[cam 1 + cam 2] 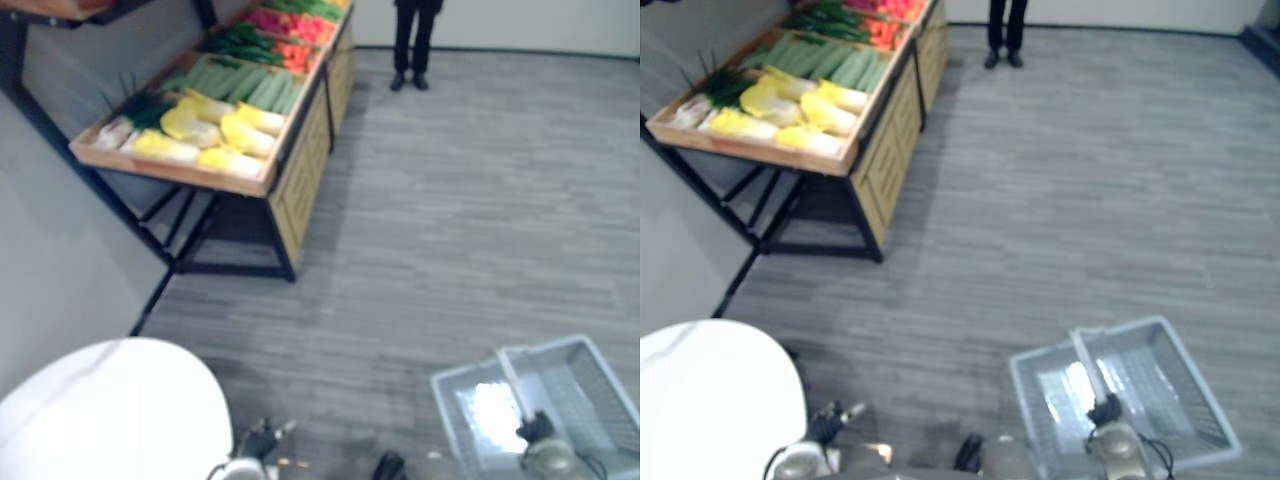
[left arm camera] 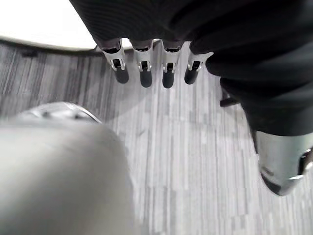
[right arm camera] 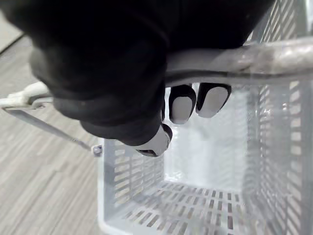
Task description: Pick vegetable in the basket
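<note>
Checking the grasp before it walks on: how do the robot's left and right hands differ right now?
Right hand: fingers curled round the handle; left hand: fingers straight. The right hand holds the empty basket; the left hand holds nothing, above the floor. Both wear dark ribbed covers.

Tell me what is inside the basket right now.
Nothing visible in the basket: its slotted floor and walls are bare. The right hand, curled round the handle, covers part of the interior.
</note>
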### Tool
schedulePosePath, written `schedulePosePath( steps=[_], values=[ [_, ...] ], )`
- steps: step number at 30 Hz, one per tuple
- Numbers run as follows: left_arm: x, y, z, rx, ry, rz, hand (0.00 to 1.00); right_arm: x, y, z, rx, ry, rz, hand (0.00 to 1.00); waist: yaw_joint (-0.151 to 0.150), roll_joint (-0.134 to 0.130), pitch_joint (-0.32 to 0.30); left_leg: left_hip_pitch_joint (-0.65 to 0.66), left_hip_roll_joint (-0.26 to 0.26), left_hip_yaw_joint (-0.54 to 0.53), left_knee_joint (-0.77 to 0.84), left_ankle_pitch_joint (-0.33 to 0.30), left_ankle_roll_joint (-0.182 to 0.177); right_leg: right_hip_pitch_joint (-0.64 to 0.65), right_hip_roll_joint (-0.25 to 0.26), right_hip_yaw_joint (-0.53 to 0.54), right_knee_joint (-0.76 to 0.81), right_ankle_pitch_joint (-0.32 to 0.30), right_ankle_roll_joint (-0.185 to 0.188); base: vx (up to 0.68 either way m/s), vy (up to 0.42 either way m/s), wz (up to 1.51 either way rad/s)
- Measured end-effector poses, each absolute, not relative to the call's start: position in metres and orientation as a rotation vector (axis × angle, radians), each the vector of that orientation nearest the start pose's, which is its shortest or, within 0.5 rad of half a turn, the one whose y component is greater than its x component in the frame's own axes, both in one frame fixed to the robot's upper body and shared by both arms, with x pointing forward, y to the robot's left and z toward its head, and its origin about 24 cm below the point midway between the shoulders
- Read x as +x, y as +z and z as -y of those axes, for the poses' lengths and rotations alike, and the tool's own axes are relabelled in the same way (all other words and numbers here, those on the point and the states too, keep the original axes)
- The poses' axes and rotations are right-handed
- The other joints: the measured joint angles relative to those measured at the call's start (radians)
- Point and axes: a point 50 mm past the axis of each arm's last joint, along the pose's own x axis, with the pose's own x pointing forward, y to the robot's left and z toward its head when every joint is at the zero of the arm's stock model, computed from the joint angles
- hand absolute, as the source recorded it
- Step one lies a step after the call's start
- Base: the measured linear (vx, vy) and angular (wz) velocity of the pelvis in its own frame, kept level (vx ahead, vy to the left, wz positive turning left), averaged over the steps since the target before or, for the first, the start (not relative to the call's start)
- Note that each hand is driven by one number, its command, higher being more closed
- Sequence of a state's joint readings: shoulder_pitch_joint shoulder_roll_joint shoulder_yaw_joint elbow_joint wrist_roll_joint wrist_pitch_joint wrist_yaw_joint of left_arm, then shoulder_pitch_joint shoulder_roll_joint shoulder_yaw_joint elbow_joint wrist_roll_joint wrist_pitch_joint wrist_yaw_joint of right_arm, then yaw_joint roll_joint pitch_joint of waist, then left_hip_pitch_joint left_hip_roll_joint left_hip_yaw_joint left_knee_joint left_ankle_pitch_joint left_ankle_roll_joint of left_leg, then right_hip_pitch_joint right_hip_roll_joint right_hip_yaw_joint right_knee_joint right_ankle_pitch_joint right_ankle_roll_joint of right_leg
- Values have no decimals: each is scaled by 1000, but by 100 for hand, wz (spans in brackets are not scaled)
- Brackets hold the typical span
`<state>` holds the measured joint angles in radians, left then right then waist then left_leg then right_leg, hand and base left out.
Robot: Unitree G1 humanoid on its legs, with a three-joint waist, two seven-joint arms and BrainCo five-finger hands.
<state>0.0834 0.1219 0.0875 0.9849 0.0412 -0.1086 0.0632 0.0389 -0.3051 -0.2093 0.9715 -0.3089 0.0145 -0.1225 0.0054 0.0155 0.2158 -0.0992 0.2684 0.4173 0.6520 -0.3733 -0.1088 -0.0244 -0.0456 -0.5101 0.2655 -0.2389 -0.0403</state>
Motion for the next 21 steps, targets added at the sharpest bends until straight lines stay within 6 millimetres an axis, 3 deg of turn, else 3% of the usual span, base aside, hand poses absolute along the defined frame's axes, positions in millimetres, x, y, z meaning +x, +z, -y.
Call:
schedulePosePath(
  steps=[3, 6, 9, 11, 12, 13, 14, 15, 16, 18, 20, 21],
  values=[
    [107, -149, -216, 129, 213, -971, 0, 104, -129, 303, -488, -344, -1089, 100, 4, 0, 1, -64, -77, -20, -145, 44, 7, 38, 29, 83, -96, 38, 33, 90, -20, -83],
    [104, -150, -216, 128, 214, -978, 0, 97, -133, 300, -462, -352, -1122, 100, 21, -1, 3, -81, -109, -20, -272, 119, 25, 78, 63, 145, -148, 56, 41, 196, 27, -91],
    [106, -149, -217, 124, 219, -969, 0, 85, -137, 299, -443, -353, -1163, 100, 30, -8, -1, -83, -131, -31, -329, 188, 96, 115, 88, 204, -181, 50, 40, 267, 85, -62],
    [105, -149, -220, 125, 233, -974, 0, 83, -139, 295, -418, -359, -1160, 100, 30, -24, -5, -50, -168, -48, -356, 214, 132, 112, 66, 227, -119, 0, 74, 351, 132, -40],
    [106, -148, -224, 136, 236, -971, 0, 77, -143, 289, -391, -364, -1173, 100, 28, -45, -6, 1, -191, -44, -389, 210, 147, 99, 29, 230, -13, -37, 117, 308, 99, -12],
    [105, -148, -224, 137, 236, -974, 0, 74, -144, 286, -381, -358, -1179, 100, 29, -67, -2, 32, -207, -42, -420, 203, 148, 52, -3, 230, 126, -42, 125, 366, 123, -3],
    [104, -148, -226, 143, 237, -978, 0, 73, -146, 284, -367, -363, -1181, 100, 27, -57, -11, 68, -218, -43, -448, 199, 145, -2, -35, 230, 279, -34, 136, 371, 128, 10],
    [105, -148, -229, 160, 228, -979, 0, 71, -146, 282, -344, -374, -1184, 100, 21, -70, -4, 122, -229, -48, -473, 195, 145, -73, -86, 234, 492, 14, 183, 448, 131, 34],
    [107, -147, -231, 172, 224, -975, 0, 68, -148, 279, -328, -381, -1192, 100, 17, -79, 1, 164, -234, -68, -483, 183, 152, -120, -126, 231, 639, 38, 182, 400, 78, 45],
    [112, -145, -232, 180, 217, -962, 0, 67, -148, 280, -298, -409, -1190, 100, -7, -74, 4, 217, -228, -129, -518, 181, 151, -161, -172, 195, 723, 24, 160, 373, 7, 72],
    [119, -143, -234, 187, 213, -945, 0, 68, -147, 282, -283, -428, -1184, 100, -26, -63, 12, 268, -196, -170, -557, 182, 149, -187, -179, 168, 666, 14, 142, 435, -104, 76],
    [122, -142, -233, 187, 211, -937, 0, 70, -147, 281, -278, -427, -1172, 100, -31, -58, 15, 295, -170, -189, -575, 182, 147, -203, -173, 156, 566, 13, 140, 451, -185, 61]
  ],
)
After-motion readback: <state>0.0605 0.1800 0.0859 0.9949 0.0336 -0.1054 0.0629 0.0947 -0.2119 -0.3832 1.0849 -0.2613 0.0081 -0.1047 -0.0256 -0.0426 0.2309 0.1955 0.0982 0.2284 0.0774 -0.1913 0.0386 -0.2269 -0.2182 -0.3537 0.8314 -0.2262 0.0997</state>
